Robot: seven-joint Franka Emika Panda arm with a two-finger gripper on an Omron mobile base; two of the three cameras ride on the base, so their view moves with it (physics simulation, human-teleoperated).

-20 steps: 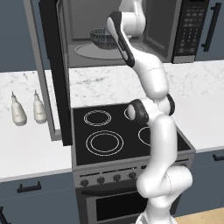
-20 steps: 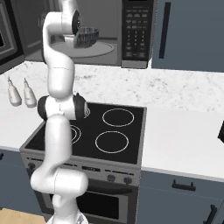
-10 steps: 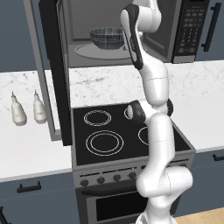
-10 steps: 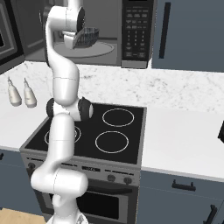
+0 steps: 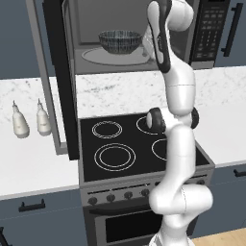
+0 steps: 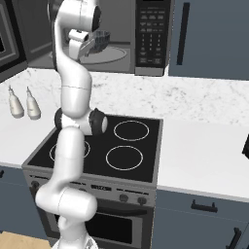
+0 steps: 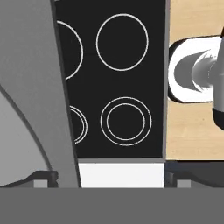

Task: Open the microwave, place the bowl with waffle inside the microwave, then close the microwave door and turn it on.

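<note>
In the upper middle of the left base view the bowl (image 5: 120, 41) sits on the round glass turntable (image 5: 115, 56) inside the microwave (image 5: 129, 38), whose microwave door (image 5: 60, 77) hangs open at the left of the frame. The gripper (image 6: 92, 43) shows in the upper left of the right base view, just at the microwave's mouth, with the bowl (image 6: 100, 39) right beside it and partly hidden behind it; I cannot tell for sure whether they touch. The jaws stand spread wide and hold nothing. The hand view looks down past the microwave's grey edge (image 7: 39, 87) onto the black stove (image 7: 118, 87) with its ring burners. The waffle is too hidden to make out.
</note>
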